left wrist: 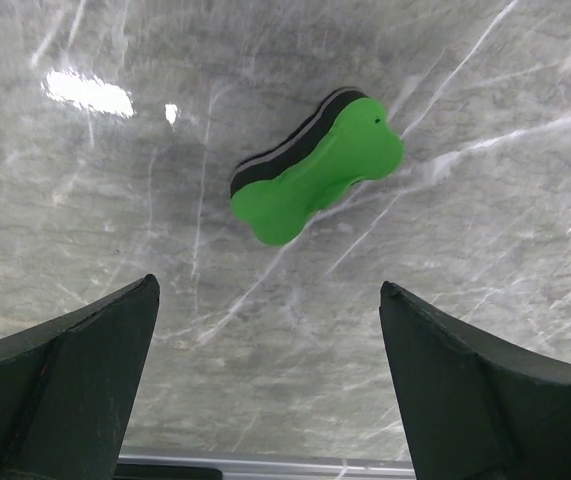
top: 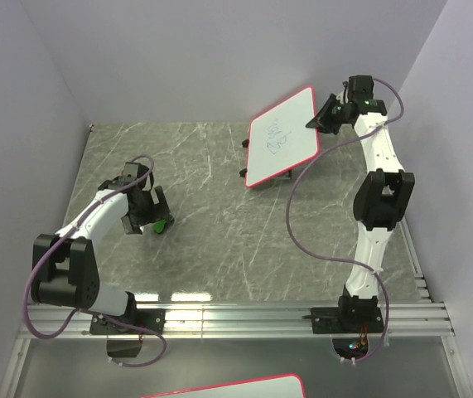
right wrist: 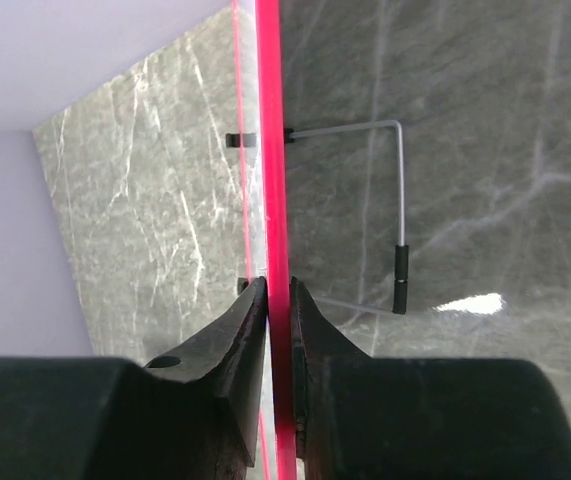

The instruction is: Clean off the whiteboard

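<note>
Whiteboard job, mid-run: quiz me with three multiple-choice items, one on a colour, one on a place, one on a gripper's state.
1. The whiteboard has a rim that is: A. blue B. yellow C. red-pink
2. The green eraser lies: A. on the whiteboard B. on the table, ahead of the open left gripper C. against the back wall
3. The right gripper is: A. shut on the whiteboard's edge B. open above the table C. holding the eraser

Answers: C, the right wrist view shows a red-pink edge; B, the eraser sits untouched on the marbled surface; A, its fingers press both sides of the rim.
</note>
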Motion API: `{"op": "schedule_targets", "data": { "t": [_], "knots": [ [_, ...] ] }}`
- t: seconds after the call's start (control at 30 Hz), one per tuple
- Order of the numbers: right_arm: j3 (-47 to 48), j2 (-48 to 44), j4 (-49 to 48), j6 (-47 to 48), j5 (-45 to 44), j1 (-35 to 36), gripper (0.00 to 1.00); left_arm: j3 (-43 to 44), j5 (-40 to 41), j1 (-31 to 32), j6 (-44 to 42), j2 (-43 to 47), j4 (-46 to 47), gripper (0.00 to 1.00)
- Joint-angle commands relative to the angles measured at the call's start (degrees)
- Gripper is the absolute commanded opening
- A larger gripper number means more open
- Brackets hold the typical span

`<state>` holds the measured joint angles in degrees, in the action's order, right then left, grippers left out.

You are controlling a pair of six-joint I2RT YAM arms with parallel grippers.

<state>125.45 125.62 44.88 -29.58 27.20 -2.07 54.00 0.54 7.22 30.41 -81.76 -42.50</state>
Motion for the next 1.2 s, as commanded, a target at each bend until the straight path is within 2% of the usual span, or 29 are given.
{"op": "schedule_targets", "data": {
  "t": [0.0, 0.17, 0.23, 0.4, 0.53, 0.63, 0.73, 0.93, 1.03, 1.07, 1.17],
  "knots": [
    [-2.1, 1.7, 1.2, 1.9, 1.7, 5.6, 0.00, 2.3, 1.7, 0.3, -3.0, -0.3, 1.1, 0.96],
    [-6.0, -0.1, 0.4, 2.2, 3.4, 8.7, 0.00, 3.1, 0.0, 0.4, -7.5, -0.5, 4.4, 0.95],
    [-7.1, -1.1, 0.4, 2.6, 3.3, 10.3, 0.00, 3.4, 2.9, 0.4, -7.6, 0.1, 6.2, 0.96],
    [-11.9, -4.2, 0.3, 3.5, 2.6, 14.6, 0.00, -0.5, 1.7, 0.8, -14.0, 2.7, 13.3, 0.94],
    [-17.9, -7.6, -0.4, 3.8, 1.8, 15.7, 0.00, 0.0, -3.5, 0.9, -18.7, -2.1, 12.7, 0.88],
    [-21.9, -10.7, -0.9, 4.2, 0.6, 15.7, 0.00, 0.9, -3.9, 1.2, -20.1, -6.3, 12.6, 0.87],
    [-24.3, -13.1, -0.8, 4.6, -0.4, 15.8, 0.00, 2.7, -5.5, 1.6, -20.6, -10.8, 11.0, 0.79],
    [-27.3, -17.2, -0.8, 4.8, -1.6, 15.7, 0.00, 5.1, -3.3, 4.5, -20.7, -17.9, 9.5, 0.77],
    [-27.6, -18.1, -0.1, 5.1, -2.4, 15.6, 0.00, 5.5, -5.4, 4.7, -20.8, -20.2, 10.7, 0.71],
    [-27.8, -18.7, 0.0, 5.1, -2.6, 15.5, 0.00, 5.4, -6.5, 4.8, -21.2, -20.5, 10.9, 0.58],
    [-28.3, -19.7, 0.6, 5.4, -3.3, 15.3, 0.00, 6.2, -7.2, 4.8, -21.4, -22.2, 9.7, 0.38]
  ]
}}
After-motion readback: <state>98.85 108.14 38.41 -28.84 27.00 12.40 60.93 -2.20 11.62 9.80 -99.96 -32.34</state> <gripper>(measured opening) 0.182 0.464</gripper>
